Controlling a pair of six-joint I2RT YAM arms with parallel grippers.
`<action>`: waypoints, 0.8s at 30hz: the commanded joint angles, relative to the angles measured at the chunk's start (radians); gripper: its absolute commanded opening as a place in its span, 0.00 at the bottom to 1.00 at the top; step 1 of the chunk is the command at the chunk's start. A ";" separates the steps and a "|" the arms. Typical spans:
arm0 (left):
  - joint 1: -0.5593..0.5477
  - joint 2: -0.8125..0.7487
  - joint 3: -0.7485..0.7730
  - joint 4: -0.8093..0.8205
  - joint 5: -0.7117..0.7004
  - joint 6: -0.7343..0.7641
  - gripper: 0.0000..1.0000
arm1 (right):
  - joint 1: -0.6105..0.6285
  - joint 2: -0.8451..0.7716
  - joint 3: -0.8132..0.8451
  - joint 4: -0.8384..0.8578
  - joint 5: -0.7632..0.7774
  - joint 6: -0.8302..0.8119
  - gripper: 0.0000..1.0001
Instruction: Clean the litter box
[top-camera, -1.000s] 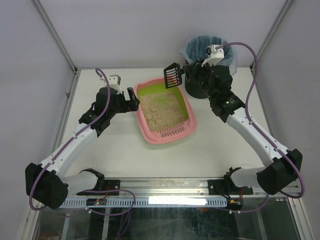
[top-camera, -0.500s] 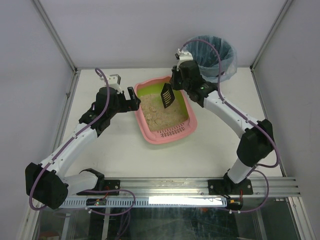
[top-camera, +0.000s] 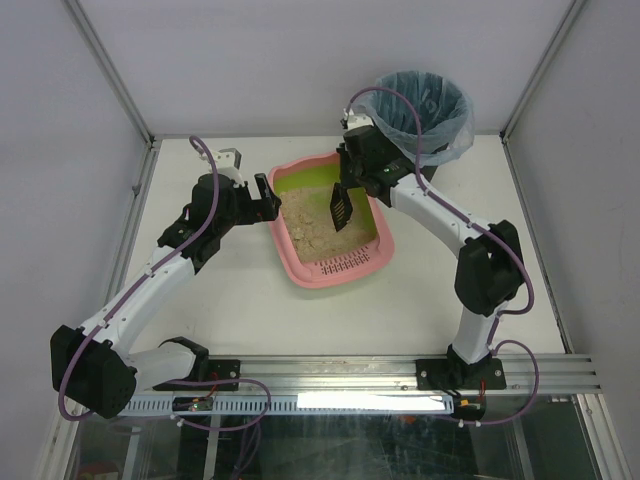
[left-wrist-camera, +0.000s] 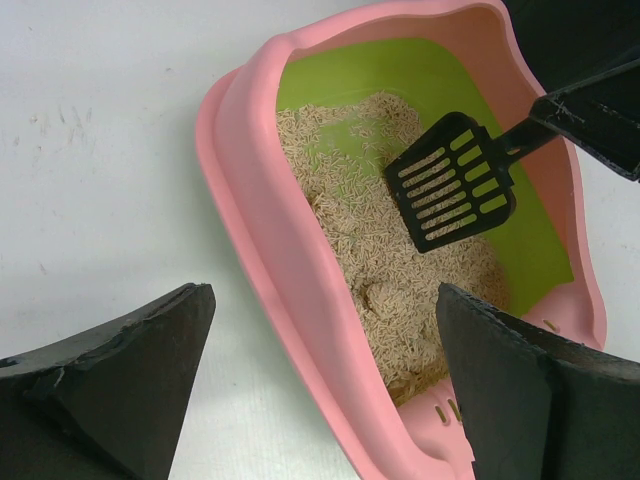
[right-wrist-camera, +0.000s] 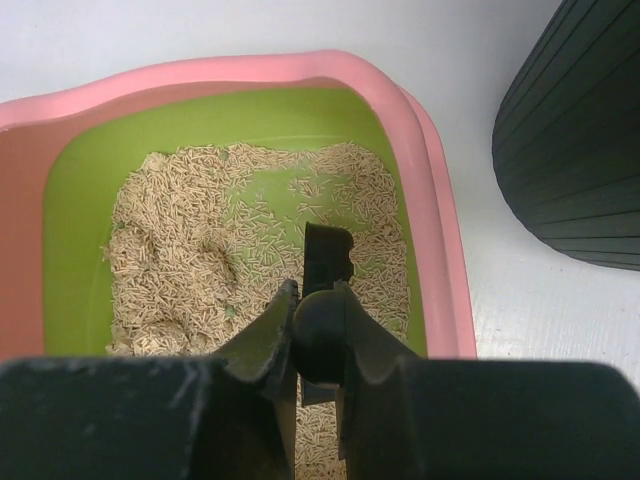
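The pink litter box (top-camera: 300, 262) with green lining sits mid-table and holds beige litter with a few clumps (top-camera: 310, 230). It also shows in the left wrist view (left-wrist-camera: 262, 230) and the right wrist view (right-wrist-camera: 440, 230). My right gripper (top-camera: 352, 180) is shut on the handle of a black slotted scoop (top-camera: 341, 206), which hangs over the litter with nothing on it (left-wrist-camera: 450, 182); in the right wrist view the scoop (right-wrist-camera: 326, 255) is edge-on. My left gripper (top-camera: 266, 198) is open, its fingers (left-wrist-camera: 130, 370) hovering above and just outside the box's left rim.
A black bin (top-camera: 395, 165) lined with a blue bag (top-camera: 420, 105) stands at the back right, just behind the box; its ribbed wall shows in the right wrist view (right-wrist-camera: 575, 140). Grey enclosure walls and frame posts surround the white table (top-camera: 240, 300).
My right arm has swung left from the bin, carrying the scoop back over the litter box and lowering it toward the litter. The left arm has not moved.
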 joint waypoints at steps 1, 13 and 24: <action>0.011 -0.014 0.008 0.057 0.015 -0.008 0.99 | 0.007 -0.010 0.013 0.021 0.027 0.038 0.00; 0.010 -0.015 0.005 0.059 0.018 -0.008 0.99 | 0.010 -0.026 -0.127 0.092 -0.032 0.255 0.00; 0.010 -0.014 0.007 0.060 0.025 -0.009 0.99 | 0.022 -0.065 -0.309 0.275 -0.015 0.428 0.00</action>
